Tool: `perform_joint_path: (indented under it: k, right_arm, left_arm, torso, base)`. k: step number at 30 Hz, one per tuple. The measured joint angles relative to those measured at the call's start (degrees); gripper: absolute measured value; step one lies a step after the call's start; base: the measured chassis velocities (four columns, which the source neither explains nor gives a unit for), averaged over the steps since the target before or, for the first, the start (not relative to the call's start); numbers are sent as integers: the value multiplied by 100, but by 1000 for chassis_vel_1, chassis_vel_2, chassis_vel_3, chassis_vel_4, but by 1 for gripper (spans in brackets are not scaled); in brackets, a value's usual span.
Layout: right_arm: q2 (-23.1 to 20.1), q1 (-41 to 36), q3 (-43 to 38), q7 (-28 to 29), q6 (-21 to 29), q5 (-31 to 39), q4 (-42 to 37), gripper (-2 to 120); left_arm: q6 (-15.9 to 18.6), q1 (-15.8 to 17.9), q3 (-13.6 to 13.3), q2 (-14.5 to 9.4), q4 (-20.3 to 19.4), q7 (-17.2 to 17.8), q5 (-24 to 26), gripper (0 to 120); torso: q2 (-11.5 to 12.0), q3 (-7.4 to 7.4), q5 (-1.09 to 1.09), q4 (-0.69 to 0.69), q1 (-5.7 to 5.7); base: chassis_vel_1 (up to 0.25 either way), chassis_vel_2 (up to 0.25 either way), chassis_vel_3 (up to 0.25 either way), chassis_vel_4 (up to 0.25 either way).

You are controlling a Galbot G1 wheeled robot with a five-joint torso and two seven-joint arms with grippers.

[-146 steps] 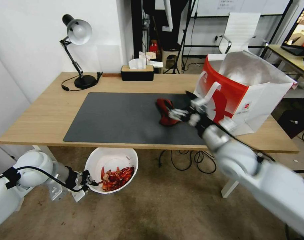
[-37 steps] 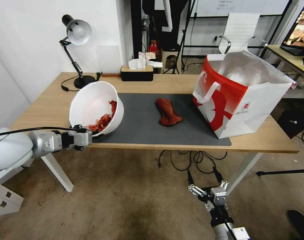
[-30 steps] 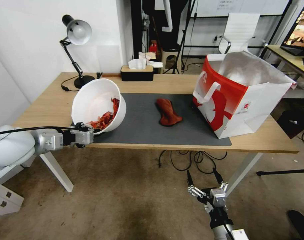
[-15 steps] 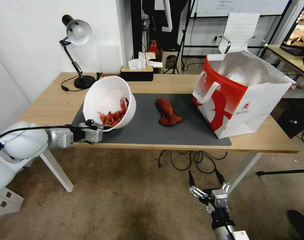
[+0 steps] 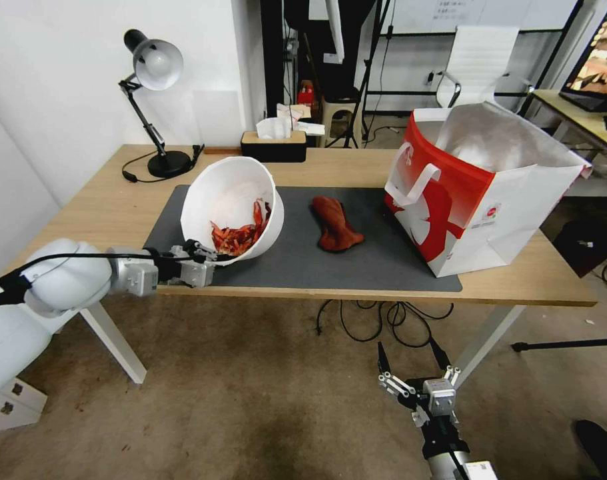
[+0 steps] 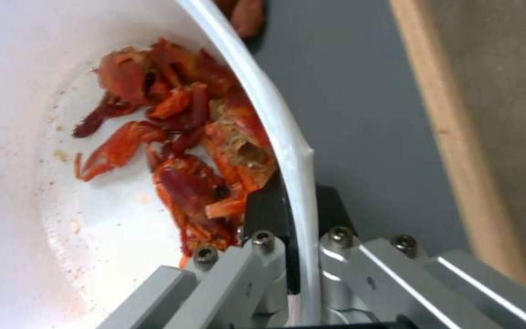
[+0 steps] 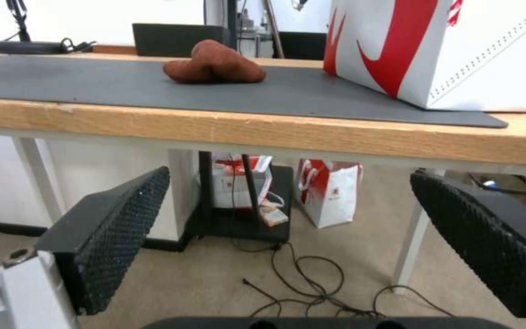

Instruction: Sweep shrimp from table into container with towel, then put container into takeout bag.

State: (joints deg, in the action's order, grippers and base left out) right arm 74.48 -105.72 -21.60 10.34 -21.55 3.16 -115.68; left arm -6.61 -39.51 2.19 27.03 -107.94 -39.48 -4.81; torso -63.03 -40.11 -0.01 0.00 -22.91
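Observation:
The white container (image 5: 223,190) hangs tilted over the left part of the dark mat (image 5: 370,260) on the table (image 5: 103,213). Its mouth faces me and the shrimp (image 5: 240,235) lie heaped on its low side. My left gripper (image 5: 206,255) is shut on the container's rim (image 6: 290,151), one finger inside by the shrimp (image 6: 184,151). The rust-red towel (image 5: 334,223) lies on the mat's middle. The red and white takeout bag (image 5: 476,193) stands open at the table's right. My right gripper (image 5: 413,363) hangs open below the table's front edge, its pads (image 7: 117,228) wide apart.
A desk lamp (image 5: 153,100) and a black tissue box (image 5: 274,143) stand along the table's far edge. Cables (image 5: 376,320) lie on the floor under the table. Another desk (image 5: 583,113) and a white chair (image 5: 480,63) stand behind the bag.
My left gripper lifted the container from just below the table's front edge to above the table and has been carrying it rightward over the mat. My right gripper let go of the towel and dropped below the table.

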Motion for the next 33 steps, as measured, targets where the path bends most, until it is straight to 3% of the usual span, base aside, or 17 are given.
perform_joint_path:
  k: [7,12,19,20,23,33]
  right_arm:
    - [44,1,-33,0,-1,0,0,100]
    - [62,-4,-64,0,-5,0,1,100]
    - [37,38,-113,0,-3,48,33,100]
    - [37,38,-113,0,-3,48,33,100]
    - [11,72,-128,0,27,83,38,100]
    - [14,75,-175,1,60,128,38,100]
  left_arm:
    - [-28,701,-527,166,250,-10,-6,0]
    - [-41,992,-743,304,395,-11,-6,0]
    - [-52,1785,-1399,742,851,-9,117,0]
    - [-52,1785,-1399,742,851,-9,117,0]
    - [-54,2228,-1769,888,1010,-19,172,0]
    - [-62,3158,-2368,1321,1424,-27,260,0]
  torso:
    - [0,0,1,0,0]
    - [0,0,1,1,0]
    - [0,0,0,1,0]
    - [0,0,0,1,0]
    - [0,-1,1,-1,-1]
    - [1,-1,2,-1,0]
  base:
    - [0,0,0,0]
    - [0,0,0,0]
    - [0,0,0,0]
    - [0,0,0,0]
    - [0,0,0,0]
    - [0,0,0,0]
